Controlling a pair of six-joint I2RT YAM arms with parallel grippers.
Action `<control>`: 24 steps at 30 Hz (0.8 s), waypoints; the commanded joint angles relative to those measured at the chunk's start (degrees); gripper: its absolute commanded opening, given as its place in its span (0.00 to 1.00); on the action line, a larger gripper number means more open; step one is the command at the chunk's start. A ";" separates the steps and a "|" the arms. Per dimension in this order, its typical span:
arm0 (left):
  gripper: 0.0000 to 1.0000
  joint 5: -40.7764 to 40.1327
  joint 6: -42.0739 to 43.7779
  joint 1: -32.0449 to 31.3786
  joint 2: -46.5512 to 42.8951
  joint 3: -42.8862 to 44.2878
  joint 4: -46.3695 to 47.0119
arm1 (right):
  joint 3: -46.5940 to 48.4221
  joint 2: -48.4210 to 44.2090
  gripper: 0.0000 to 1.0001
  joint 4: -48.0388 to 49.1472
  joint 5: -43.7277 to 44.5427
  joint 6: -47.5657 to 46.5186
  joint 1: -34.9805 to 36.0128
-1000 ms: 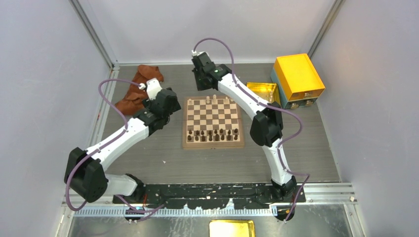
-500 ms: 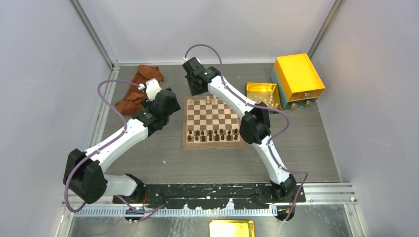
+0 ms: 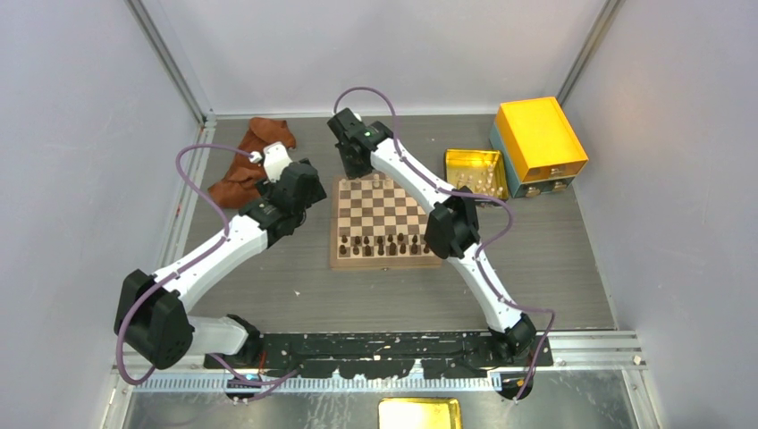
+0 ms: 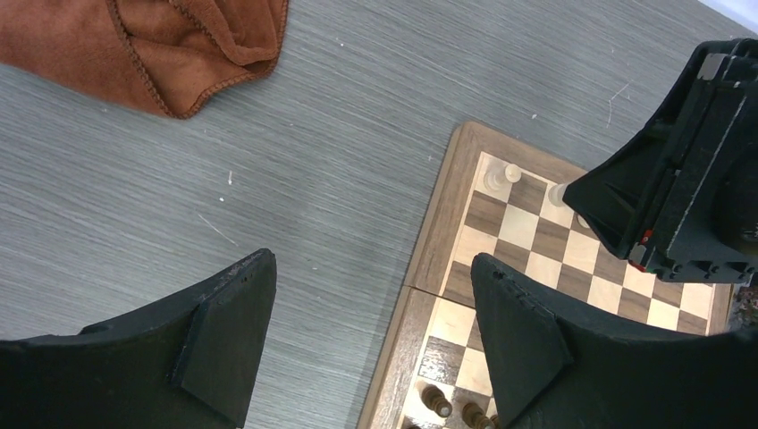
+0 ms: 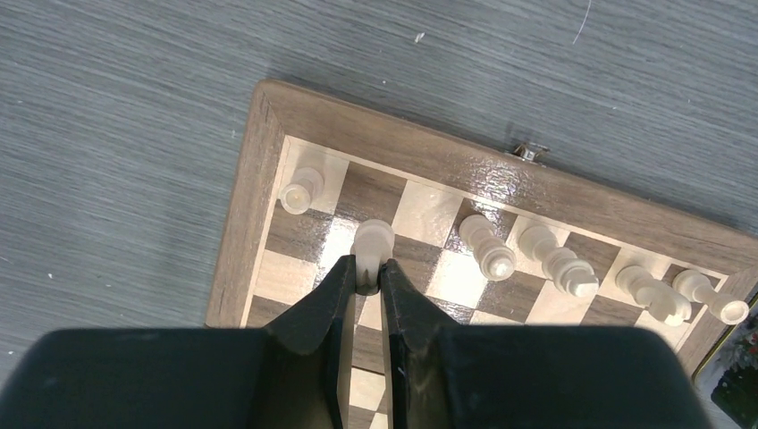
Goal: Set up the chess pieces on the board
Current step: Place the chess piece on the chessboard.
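The board point(image 3: 341, 259) lies mid-table with dark chessmen point(image 3: 387, 241) along its near rows. Several cream pieces stand on its far row: one at the corner point(image 5: 300, 189) and others to the right point(image 5: 488, 247). My right gripper point(image 5: 367, 275) is shut on a cream piece point(image 5: 373, 241) and holds it over the far row, next to the corner piece; in the top view its wrist point(image 3: 354, 152) is close to that corner. My left gripper point(image 4: 371, 304) is open and empty over the table left of the board.
A brown cloth point(image 3: 243, 167) lies at the far left. A shallow golden tray point(image 3: 461, 162) with more cream pieces sits right of the board, beside an orange-yellow box point(image 3: 539, 138). The right arm's elbow point(image 3: 449, 227) hangs over the board's right side.
My right gripper has come down towards the board's far row, near its far-left corner, carrying the cream piece. The left arm has not moved.
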 commanded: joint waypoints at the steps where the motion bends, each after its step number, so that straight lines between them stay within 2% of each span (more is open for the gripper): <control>1: 0.81 -1.64 -0.64 0.32 -1.97 -0.26 2.81 | 2.98 0.08 0.01 -0.96 0.01 0.67 0.42; 24: 0.81 -0.30 -0.64 0.83 -1.14 -1.21 4.49 | 6.83 4.64 0.01 -0.45 -1.97 1.19 0.47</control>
